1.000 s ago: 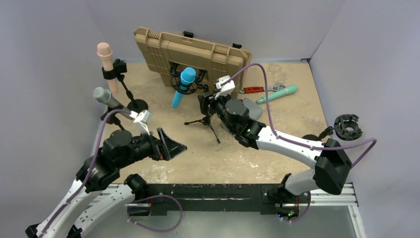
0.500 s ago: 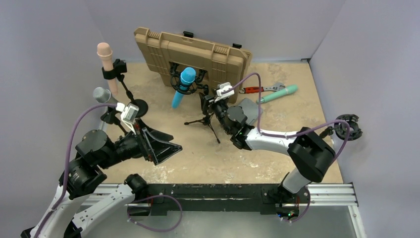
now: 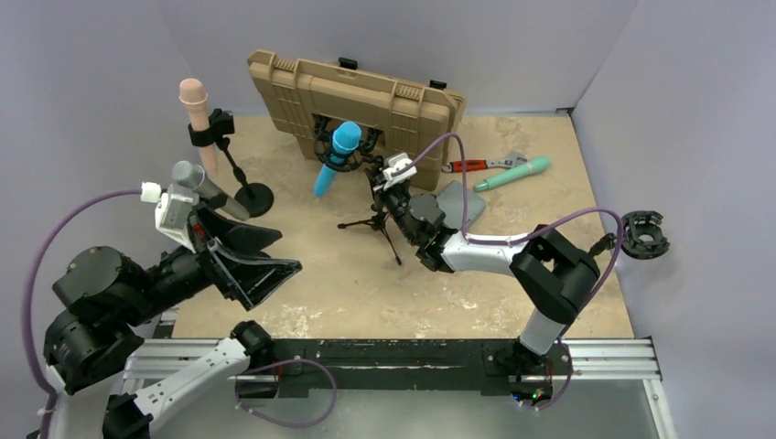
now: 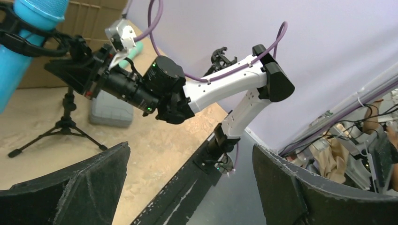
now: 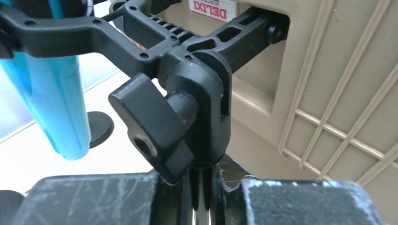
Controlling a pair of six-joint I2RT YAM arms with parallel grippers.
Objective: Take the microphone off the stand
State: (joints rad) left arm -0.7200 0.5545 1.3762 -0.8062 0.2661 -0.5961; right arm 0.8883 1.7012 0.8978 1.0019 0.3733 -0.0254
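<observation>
The blue microphone (image 3: 335, 155) sits tilted in a black shock mount on a small tripod stand (image 3: 373, 223) in front of the tan case. My right gripper (image 3: 379, 189) is shut on the stand's thin upright pole (image 5: 202, 199), just under the mount's joint and its black clamp knob (image 5: 149, 125). In the right wrist view the microphone (image 5: 55, 93) hangs at the left of that joint, untouched. My left gripper (image 3: 273, 254) is open and held above the table's left side, apart from the stand. The left wrist view shows its jaws wide with nothing between them (image 4: 187, 187) and the microphone (image 4: 26, 33) large at the top left.
A tan hard case (image 3: 366, 91) stands upright behind the stand. At the left are a pink microphone (image 3: 194, 102) and a grey microphone (image 3: 194, 179) on their own stands. A red-handled wrench (image 3: 468, 165), a teal microphone (image 3: 514, 172), a grey pad (image 3: 462, 197) and a loose shock mount (image 3: 644, 233) are at the right.
My right gripper has closed on the stand's pole. My left arm has drawn back to the left and risen, its gripper still open.
</observation>
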